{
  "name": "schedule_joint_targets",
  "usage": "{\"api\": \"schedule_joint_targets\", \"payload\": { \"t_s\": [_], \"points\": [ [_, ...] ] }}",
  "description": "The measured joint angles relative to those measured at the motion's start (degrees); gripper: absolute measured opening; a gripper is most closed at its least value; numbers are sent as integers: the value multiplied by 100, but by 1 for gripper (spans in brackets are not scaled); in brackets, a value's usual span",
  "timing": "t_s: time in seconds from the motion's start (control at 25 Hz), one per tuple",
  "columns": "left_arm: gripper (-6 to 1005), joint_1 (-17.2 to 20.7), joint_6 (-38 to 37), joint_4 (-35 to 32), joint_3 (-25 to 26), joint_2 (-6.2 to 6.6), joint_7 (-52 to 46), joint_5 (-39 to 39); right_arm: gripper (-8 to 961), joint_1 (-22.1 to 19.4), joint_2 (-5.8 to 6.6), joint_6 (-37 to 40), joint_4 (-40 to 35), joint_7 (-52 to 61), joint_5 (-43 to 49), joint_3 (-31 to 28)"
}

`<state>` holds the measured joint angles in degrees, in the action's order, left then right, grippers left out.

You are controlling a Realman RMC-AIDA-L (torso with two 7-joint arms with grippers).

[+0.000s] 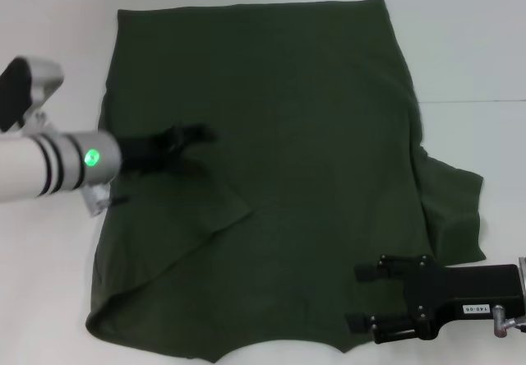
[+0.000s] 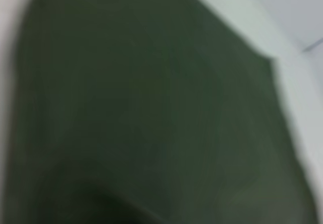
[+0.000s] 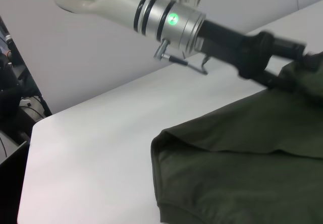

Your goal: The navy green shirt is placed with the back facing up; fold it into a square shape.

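- your left gripper (image 1: 193,135) reaches in over the left side of the navy green shirt (image 1: 279,176); its dark fingers blend into the cloth, but they stand wide apart and pinch no fabric.
- in the right wrist view the same left gripper (image 3: 298,65) sits right at the cloth's raised edge, touching or nearly touching it; the tips are cut off by the picture's border.
- your right gripper (image 1: 362,297) rests at the shirt's near right corner, its two fingers spread wide, one above the other in the head view, with nothing between them; they lie over or just above the hem.
- the shirt lies spread on the white table (image 1: 477,44), plain side up, stretching from the left gripper across to the right gripper and beyond both toward the far edge.
- just near of the left gripper a sleeve flap is folded inward, its edge running as a diagonal crease toward the near left corner.
- beyond the right gripper, the other sleeve bunches in loose folds at the shirt's right side.
- the left wrist view shows only blurred green cloth (image 2: 151,113) and a pale strip of table; no fingers show there.
- the shirt's near hem lies just inside the bottom of the head view.
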<state>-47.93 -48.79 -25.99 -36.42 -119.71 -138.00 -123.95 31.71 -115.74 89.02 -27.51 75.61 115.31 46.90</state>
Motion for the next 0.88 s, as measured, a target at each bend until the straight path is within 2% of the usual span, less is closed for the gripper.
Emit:
{"api": "schedule_joint_targets", "payload": {
  "t_s": [0.12,0.24,0.36,0.44,0.56,0.68,0.8,0.88],
  "points": [
    [880,-179,-110,-12,6,-60,521,733,907,0,8,-1,0,1,0,-5],
    [880,-290,-14,-26,14,-168,1516,1535,907,9,9,-10,0,29,-1,-6],
    [880,-200,-37,-2,15,-280,2857,2522,907,12,9,-15,0,84,-23,-28],
    [880,-35,-339,16,14,-318,3555,3033,907,12,3,-18,-1,103,-45,-149],
    [880,334,-1486,15,11,-302,4683,3504,907,20,-13,3,-23,242,-55,-492],
    [880,743,-2928,0,15,-180,5642,3660,907,75,-1,-37,-49,638,-67,-846],
    [879,1142,-4223,-177,17,-32,6218,3547,907,176,78,-125,-64,1345,-70,-1152],
    [879,1379,-4810,-434,17,21,6332,3269,907,261,188,-150,-69,1971,-71,-1296]
  ]
}}
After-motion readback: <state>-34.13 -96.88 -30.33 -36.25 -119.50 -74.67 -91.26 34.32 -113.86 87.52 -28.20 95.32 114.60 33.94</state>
